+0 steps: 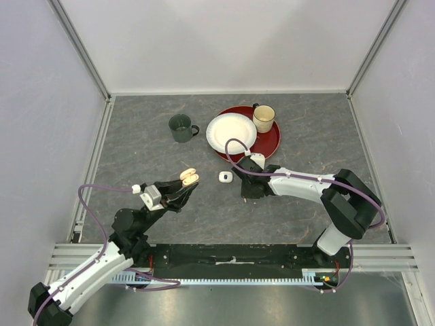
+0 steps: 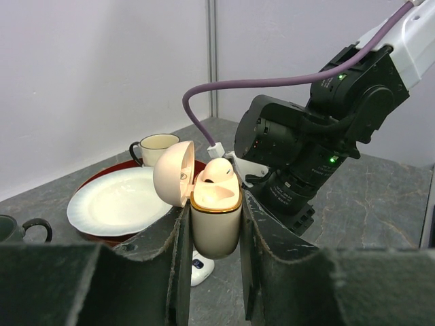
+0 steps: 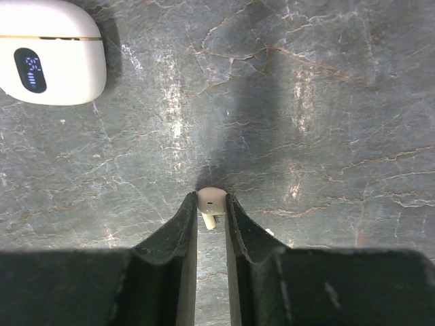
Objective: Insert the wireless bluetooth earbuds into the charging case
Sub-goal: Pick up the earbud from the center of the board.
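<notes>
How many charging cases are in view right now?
2. An open peach case is clamped in the jaws of the left gripper; a closed white case lies on the table.

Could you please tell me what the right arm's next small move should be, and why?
Probably open and take a fresh grip: the right gripper is shut on an earbud on the table, and the left gripper holds the open case.

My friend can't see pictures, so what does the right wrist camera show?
Two black fingers pinch a tiny pale earbud down at the grey marbled table. A closed white charging case with a small lit screen lies at the top left.
</notes>
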Robot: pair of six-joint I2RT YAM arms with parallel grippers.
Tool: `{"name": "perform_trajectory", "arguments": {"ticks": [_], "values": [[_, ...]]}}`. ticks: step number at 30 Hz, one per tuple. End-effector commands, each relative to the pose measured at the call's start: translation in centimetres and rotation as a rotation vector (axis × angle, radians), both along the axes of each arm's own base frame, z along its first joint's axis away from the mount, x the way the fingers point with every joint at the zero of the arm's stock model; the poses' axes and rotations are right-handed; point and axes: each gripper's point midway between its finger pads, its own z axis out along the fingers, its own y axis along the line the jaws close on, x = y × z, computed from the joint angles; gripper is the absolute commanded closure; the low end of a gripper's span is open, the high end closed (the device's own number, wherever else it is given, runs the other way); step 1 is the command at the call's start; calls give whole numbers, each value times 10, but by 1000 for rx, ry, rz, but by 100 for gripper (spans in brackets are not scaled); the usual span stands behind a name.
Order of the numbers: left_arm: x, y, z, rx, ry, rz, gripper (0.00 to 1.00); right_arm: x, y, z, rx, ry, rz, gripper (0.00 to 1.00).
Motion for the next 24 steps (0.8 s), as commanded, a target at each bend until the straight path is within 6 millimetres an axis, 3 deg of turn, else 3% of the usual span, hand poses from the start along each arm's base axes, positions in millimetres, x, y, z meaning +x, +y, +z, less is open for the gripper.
{"name": "perform_trajectory", "arguments": {"ticks": [1,9,19,24], "values": [[-2,2,21,-34,-63,4,98,6,-1,8,-11,-53,60,80],[-2,2,22,-33,-65,3,98,6,5,0,-1,-35,83,76],[-2,2,22,-34,-63,2,98,9,9,-2,4,-37,88,61],[-2,3,22,-35,-62,5,98,10,10,-1,14,-40,81,60]]}}
